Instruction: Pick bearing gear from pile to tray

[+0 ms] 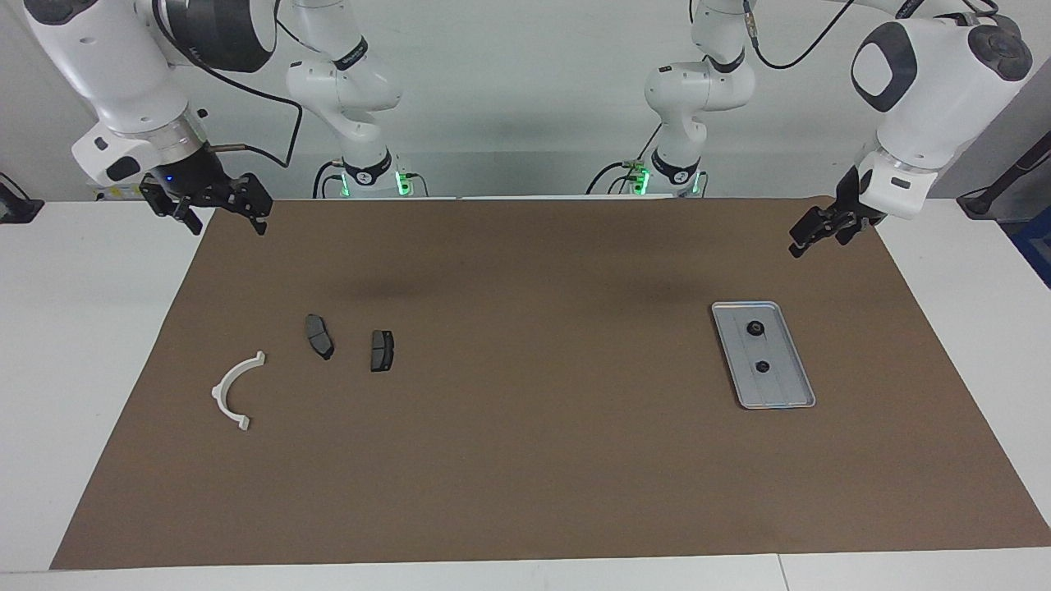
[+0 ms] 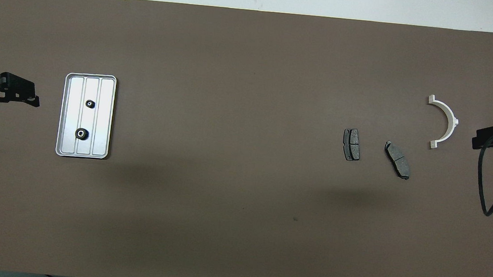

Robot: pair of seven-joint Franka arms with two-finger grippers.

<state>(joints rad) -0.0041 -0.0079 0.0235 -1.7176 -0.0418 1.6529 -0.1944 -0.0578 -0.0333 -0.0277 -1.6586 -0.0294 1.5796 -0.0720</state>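
Note:
The silver tray lies toward the left arm's end of the table. Two small black bearing gears rest in it, one farther from the robots in the facing view. The pile at the right arm's end shows a white arc bracket and two dark brake pads. My left gripper hangs open and empty over the mat beside the tray. My right gripper waits open and empty over the mat's edge, beside the bracket.
A brown mat covers most of the white table. A black cable loops down from the right arm over the mat's edge. Both arm bases stand at the robots' end.

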